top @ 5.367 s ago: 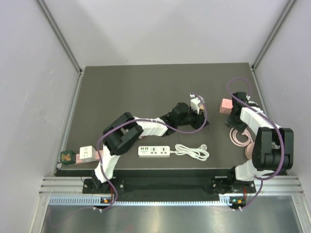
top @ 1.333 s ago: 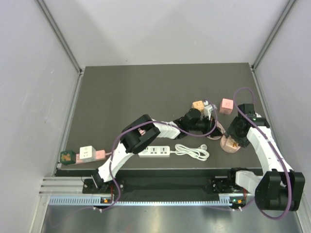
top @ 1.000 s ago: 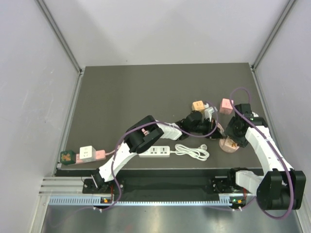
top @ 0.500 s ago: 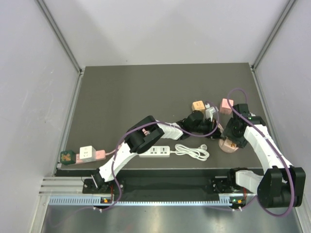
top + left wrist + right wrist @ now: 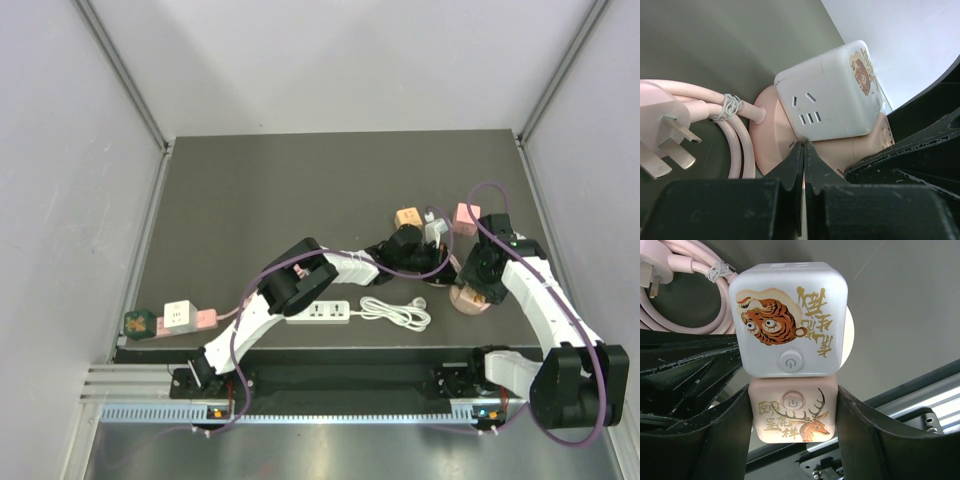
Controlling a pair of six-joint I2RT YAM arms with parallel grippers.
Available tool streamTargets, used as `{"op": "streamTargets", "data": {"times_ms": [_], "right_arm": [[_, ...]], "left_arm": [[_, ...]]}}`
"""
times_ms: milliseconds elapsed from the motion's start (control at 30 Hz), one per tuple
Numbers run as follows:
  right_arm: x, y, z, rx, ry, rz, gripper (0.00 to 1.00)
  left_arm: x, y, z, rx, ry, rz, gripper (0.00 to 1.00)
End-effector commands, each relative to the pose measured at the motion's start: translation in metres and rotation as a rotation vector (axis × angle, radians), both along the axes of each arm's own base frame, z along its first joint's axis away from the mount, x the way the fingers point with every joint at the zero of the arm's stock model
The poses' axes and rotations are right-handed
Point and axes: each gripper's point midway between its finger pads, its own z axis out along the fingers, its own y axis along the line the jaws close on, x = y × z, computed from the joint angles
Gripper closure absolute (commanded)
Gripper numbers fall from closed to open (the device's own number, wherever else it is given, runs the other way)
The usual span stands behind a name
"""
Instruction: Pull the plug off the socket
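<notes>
Plastic cubes, likely rigid, light and slick, want flat-side holds: white tiger cube (image 5: 787,320) sits plugged into pink deer cube (image 5: 792,415) at the tabletop's (image 5: 300,190) right, right jaws straddling the latter, pinch unclear, left jaws closed empty

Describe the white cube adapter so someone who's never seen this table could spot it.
Go to the right side of the table. There the right pincer flanks a pink cube with a deer; the white cube is joined to it, marked by an orange tiger and gold characters.
</notes>
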Motion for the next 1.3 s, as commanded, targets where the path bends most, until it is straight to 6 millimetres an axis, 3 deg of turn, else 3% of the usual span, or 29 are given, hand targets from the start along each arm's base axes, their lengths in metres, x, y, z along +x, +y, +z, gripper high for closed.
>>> {"op": "streamTargets", "data": {"times_ms": [0, 233, 433, 733, 1033, 1267], "right_arm": [[0.033, 0.005, 0.025, 0.010, -0.164, 0.017, 1.00], [0.056, 0.004, 0.065, -0.005, -0.275, 0.033, 1.00], [0.056, 0.003, 0.073, -0.013, -0.268, 0.039, 1.00], [0.046, -0.003, 0.040, -0.043, -0.219, 0.039, 1.00], [0.050, -0.002, 0.032, -0.038, -0.247, 0.047, 1.00], [0.060, 0.003, 0.044, -0.007, -0.335, 0.013, 1.00]], "left_arm": [[-0.017, 0.003, -0.023, 0.040, 0.029, -0.065, 1.00], [-0.014, 0.009, -0.038, 0.100, 0.019, -0.040, 1.00], [-0.013, 0.008, -0.047, 0.122, 0.000, -0.031, 1.00], [-0.029, 0.005, -0.027, 0.063, 0.037, -0.098, 1.00], [-0.053, 0.010, -0.051, 0.112, 0.107, -0.119, 1.00], [-0.064, 0.021, -0.074, 0.168, 0.107, -0.101, 1.00]]}}
